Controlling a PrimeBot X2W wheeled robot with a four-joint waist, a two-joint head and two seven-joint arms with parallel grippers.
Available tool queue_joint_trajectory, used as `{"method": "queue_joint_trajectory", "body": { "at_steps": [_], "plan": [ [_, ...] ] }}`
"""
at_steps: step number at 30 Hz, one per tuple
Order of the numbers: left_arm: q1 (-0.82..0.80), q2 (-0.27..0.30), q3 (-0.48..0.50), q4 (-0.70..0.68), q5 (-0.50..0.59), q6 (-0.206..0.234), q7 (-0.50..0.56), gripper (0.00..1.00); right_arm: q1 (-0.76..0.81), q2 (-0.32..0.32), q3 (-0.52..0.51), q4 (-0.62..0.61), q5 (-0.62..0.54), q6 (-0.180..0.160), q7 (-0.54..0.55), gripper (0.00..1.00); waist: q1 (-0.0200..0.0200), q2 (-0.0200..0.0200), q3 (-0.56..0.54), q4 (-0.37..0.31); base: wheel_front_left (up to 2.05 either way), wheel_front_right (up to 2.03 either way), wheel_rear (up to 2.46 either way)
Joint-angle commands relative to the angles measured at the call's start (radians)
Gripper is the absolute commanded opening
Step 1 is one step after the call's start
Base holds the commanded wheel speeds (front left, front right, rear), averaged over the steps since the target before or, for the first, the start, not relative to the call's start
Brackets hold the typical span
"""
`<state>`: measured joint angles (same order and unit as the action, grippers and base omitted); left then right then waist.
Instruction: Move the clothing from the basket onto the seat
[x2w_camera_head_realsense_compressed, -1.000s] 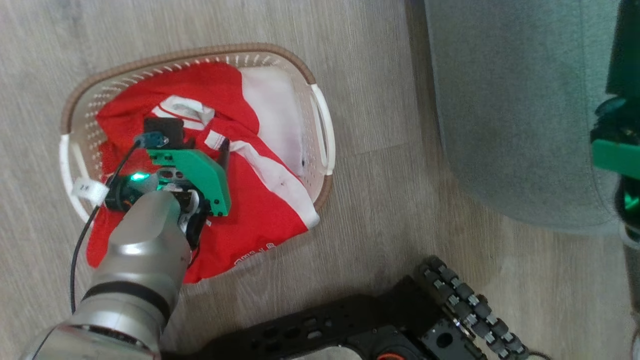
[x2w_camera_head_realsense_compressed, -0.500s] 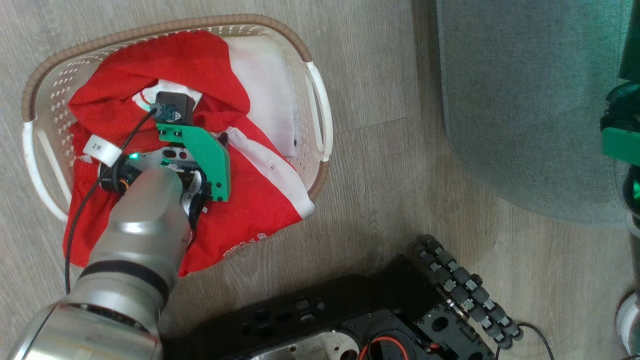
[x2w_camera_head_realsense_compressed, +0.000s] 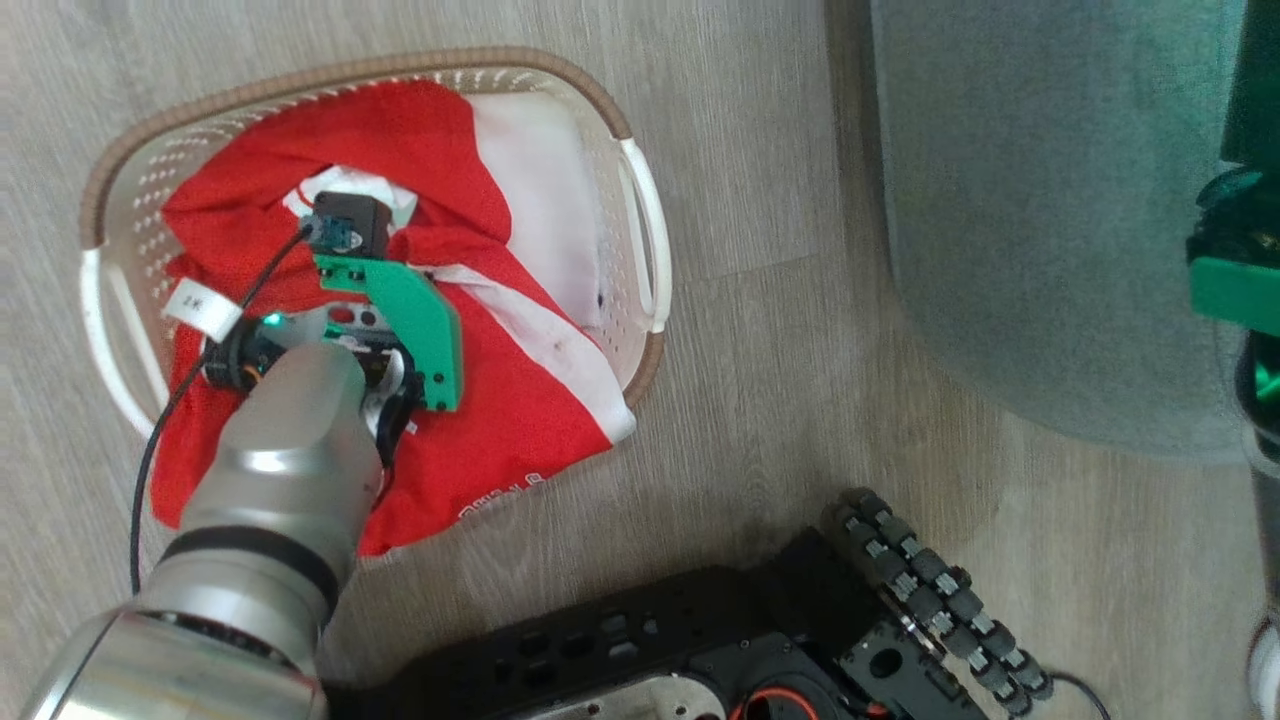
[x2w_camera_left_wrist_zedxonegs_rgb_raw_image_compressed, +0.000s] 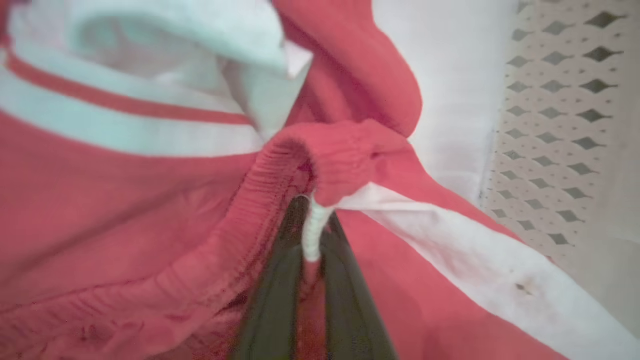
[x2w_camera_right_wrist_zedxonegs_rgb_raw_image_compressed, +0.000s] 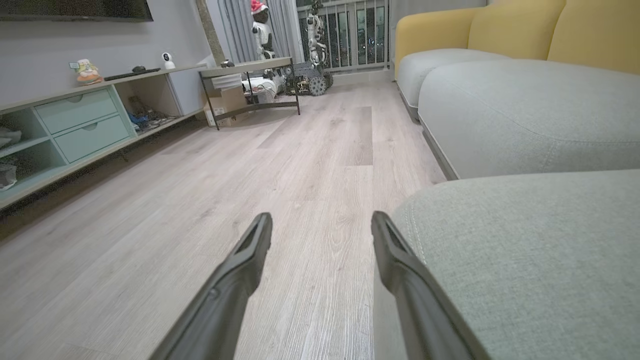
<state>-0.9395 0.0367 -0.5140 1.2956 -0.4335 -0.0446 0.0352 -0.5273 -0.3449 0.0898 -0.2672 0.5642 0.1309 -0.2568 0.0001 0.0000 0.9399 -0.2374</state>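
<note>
The clothing (x2w_camera_head_realsense_compressed: 500, 420) is bright red with white stripes; it fills the basket (x2w_camera_head_realsense_compressed: 640, 200) and hangs over its near rim onto the floor, white lettering showing at the hem. My left arm's wrist (x2w_camera_head_realsense_compressed: 390, 320) is down among the clothing. In the left wrist view, my left gripper (x2w_camera_left_wrist_zedxonegs_rgb_raw_image_compressed: 312, 230) is shut on the red elastic waistband (x2w_camera_left_wrist_zedxonegs_rgb_raw_image_compressed: 340, 160), with a white drawstring (x2w_camera_left_wrist_zedxonegs_rgb_raw_image_compressed: 314, 235) pinched between the dark fingers (x2w_camera_left_wrist_zedxonegs_rgb_raw_image_compressed: 272, 300). The grey-green seat (x2w_camera_head_realsense_compressed: 1040, 220) lies right of the basket. My right gripper (x2w_camera_right_wrist_zedxonegs_rgb_raw_image_compressed: 320, 225) is open and holds nothing, beside the seat (x2w_camera_right_wrist_zedxonegs_rgb_raw_image_compressed: 525, 260).
A white liner (x2w_camera_head_realsense_compressed: 545, 200) shows at the basket's right side. My black base with its roller wheel (x2w_camera_head_realsense_compressed: 930, 600) sits on the wood floor near the basket. The right wrist view shows a low cabinet (x2w_camera_right_wrist_zedxonegs_rgb_raw_image_compressed: 75, 120), a small table (x2w_camera_right_wrist_zedxonegs_rgb_raw_image_compressed: 250, 85) and a yellow-backed sofa (x2w_camera_right_wrist_zedxonegs_rgb_raw_image_compressed: 525, 35).
My left gripper has sunk into the clothing and shut on the waistband. The head camera has shifted, so the basket sits differently in the picture. The right gripper is unchanged.
</note>
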Motion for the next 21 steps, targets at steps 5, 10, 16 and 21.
{"method": "queue_joint_trajectory", "body": {
  "at_steps": [5,10,16,21],
  "plan": [
    [0.074,0.014,-0.016,-0.015,-0.025,-0.035,-0.039,0.00,0.034,-0.010,0.017,-0.013,-0.006,0.000,-0.005,1.00,-0.0001,0.0000,-0.091,0.013,0.00,0.00,0.00],
    [0.148,0.014,-0.065,-0.047,-0.060,-0.062,-0.079,0.00,0.056,-0.015,0.052,0.008,-0.019,0.000,-0.005,1.00,-0.0001,0.0000,-0.223,0.033,0.00,0.00,0.00],
    [0.256,0.014,-0.142,-0.096,-0.112,-0.082,-0.153,0.00,0.097,-0.014,0.084,0.048,-0.032,0.000,-0.005,1.00,-0.0001,0.0000,-0.421,0.075,0.00,0.00,0.00],
    [0.326,0.014,-0.188,-0.136,-0.152,-0.085,-0.221,0.00,0.164,-0.001,0.091,0.080,-0.043,0.000,-0.005,1.00,-0.0001,0.0000,-0.562,0.108,0.00,0.00,0.00]
  ]
}}
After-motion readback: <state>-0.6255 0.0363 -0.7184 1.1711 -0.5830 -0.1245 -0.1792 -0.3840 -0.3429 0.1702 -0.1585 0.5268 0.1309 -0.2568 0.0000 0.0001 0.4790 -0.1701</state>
